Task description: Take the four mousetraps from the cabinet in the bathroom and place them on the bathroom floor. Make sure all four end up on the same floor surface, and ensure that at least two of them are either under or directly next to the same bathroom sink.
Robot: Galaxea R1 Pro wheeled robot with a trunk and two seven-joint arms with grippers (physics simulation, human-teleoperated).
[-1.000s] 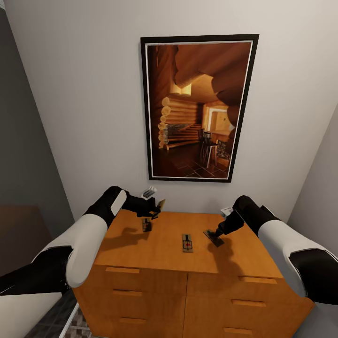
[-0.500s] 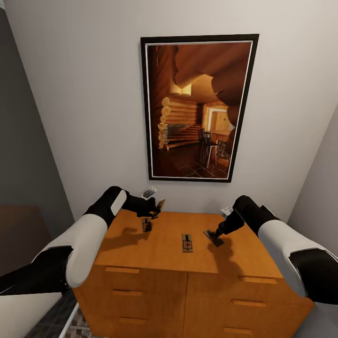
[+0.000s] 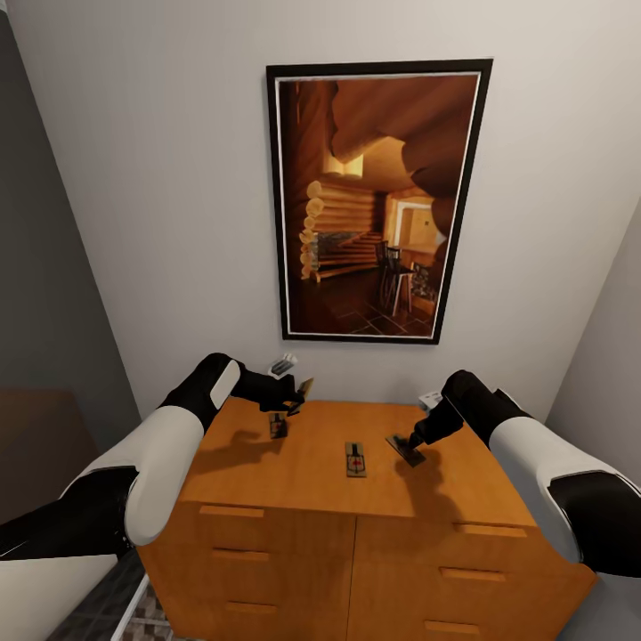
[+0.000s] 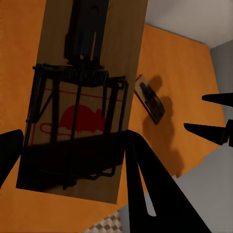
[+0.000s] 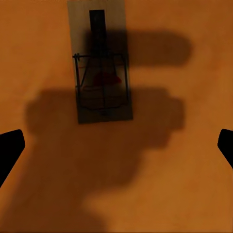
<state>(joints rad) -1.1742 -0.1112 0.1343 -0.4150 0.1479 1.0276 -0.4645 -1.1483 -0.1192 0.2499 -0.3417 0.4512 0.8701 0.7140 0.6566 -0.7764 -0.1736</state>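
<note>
1. Orange-brown wood of the cabinet (image 3: 294,499) fills the lower head view. All drawers are closed, and all four traps are at the level of its top, none in a drawer.
2. Change over the last second: none in the arms or traps. The framed picture (image 3: 374,200) sits slightly higher in the head view, so the camera has tipped a little. Judgement: a pause, with no progress on the task in this interval.
3. Left gripper (image 3: 291,401): raised off the back left of the top, its fingers closed on the held mousetrap (image 4: 82,111), which hangs tilted above the wood.
4. Second mousetrap (image 3: 279,426): flat on the top, just below the left gripper.
5. Middle mousetrap (image 3: 355,459): flat near the centre of the top, well apart from both grippers.
6. Right gripper (image 3: 412,442): fingers spread wide over the right-hand mousetrap (image 5: 101,73), which lies flat in shadow. No contact is visible.
7. Bathroom floor (image 3: 156,619): a patterned strip shows beside the cabinet base, with no trap on it. Judgement: one trap lifted, a second lined up, all four placements outstanding.
</note>
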